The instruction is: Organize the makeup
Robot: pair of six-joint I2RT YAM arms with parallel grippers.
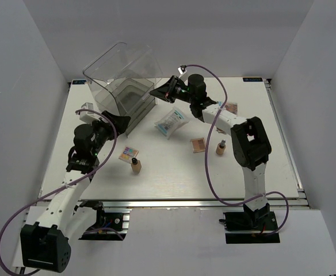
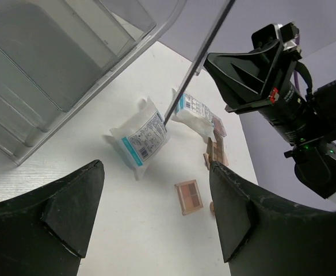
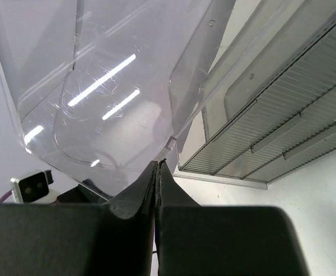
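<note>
Big clear plastic box's lid [image 3: 99, 86] is pinched by the right gripper [image 1: 156, 92], upper centre. The left gripper [image 1: 122, 123] is left gaping. Lid could get dropped if grip's lost.

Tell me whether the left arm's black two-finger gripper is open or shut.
Open: the left gripper shows its fingers wide apart in its wrist view, nothing held between them.

Our left arm [image 1: 70, 192] rises from the lower left of the top view toward the middle left. The left claw [image 1: 120, 122] points up and to the right, its fingers [image 2: 70, 213] spread wide apart. Our right arm [image 1: 249, 150] climbs from the lower right, folds at the elbow and stretches leftward to upper centre. There the right claw [image 1: 159, 93] is closed, both fingers pressed flat together (only a thin seam shows between them).
</note>
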